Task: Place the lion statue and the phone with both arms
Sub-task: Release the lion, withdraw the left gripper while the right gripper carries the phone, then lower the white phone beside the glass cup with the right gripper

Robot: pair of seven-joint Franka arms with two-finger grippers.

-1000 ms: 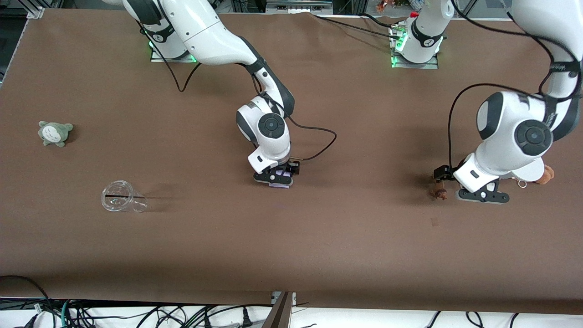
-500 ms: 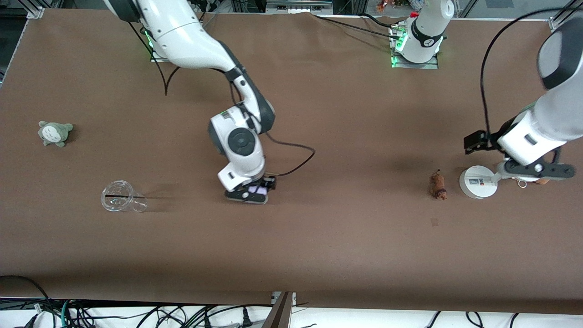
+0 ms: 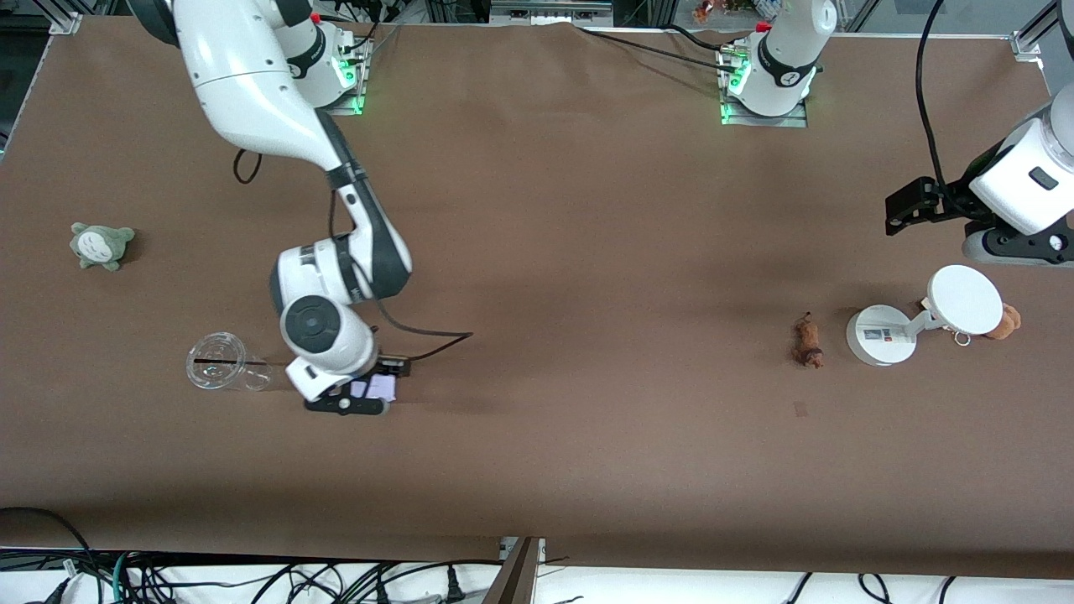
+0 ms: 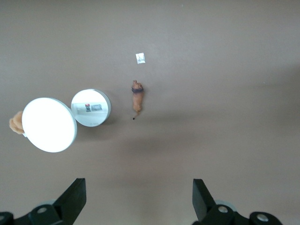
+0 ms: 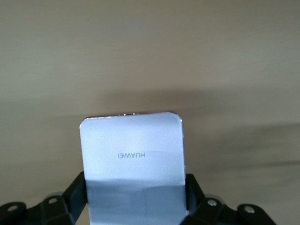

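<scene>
The lion statue [image 3: 808, 341] lies on the brown table beside the white round stand; it also shows in the left wrist view [image 4: 137, 98]. My left gripper [image 3: 1011, 249] is open and empty, high over the table near the stand, well clear of the lion. In its own view the left gripper [image 4: 139, 192] has its fingers wide apart. My right gripper [image 3: 357, 396] is shut on the pale lavender phone [image 3: 379, 387] and holds it low over the table beside the clear cup. The right wrist view shows the phone [image 5: 131, 145] clamped in my right gripper [image 5: 136, 187].
A clear plastic cup [image 3: 222, 362] stands upright toward the right arm's end. A grey-green plush [image 3: 101, 245] lies farther from the front camera there. The white stand [image 3: 879, 336] and an orange-brown plush [image 3: 1005, 321] sit toward the left arm's end. A small tag [image 3: 800, 408] lies nearer.
My right arm has carried the phone toward the right arm's end, up to the cup. My left gripper has risen away from the lion, which stays on the table.
</scene>
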